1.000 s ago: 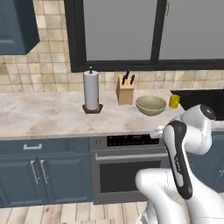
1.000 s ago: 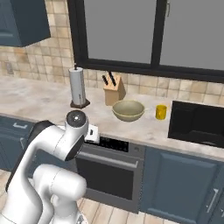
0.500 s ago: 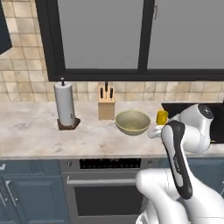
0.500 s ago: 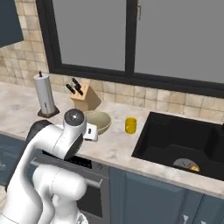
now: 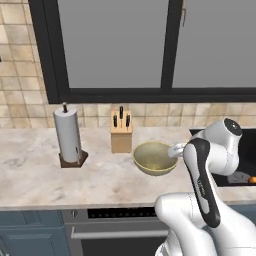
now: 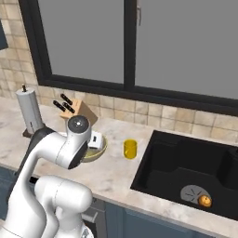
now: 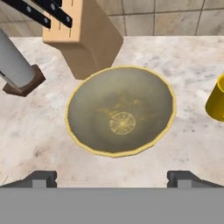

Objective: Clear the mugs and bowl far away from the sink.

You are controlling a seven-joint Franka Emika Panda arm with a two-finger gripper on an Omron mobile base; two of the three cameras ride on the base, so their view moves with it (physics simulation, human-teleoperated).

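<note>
Just beside bowl (image 7: 120,111): knife block (image 7: 85,37), yellow mug (image 7: 217,100).

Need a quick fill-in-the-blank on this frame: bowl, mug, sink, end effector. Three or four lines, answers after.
1. The end effector hangs over the bowl with its jaws ____.
2. The mug standing between the bowl and the sink is ____ in colour.
3. Behind the bowl, against the tiled wall, stands a wooden ____ block.
4. The small orange thing by the drain lies inside the ____.

Missing words: open; yellow; knife; sink
</note>
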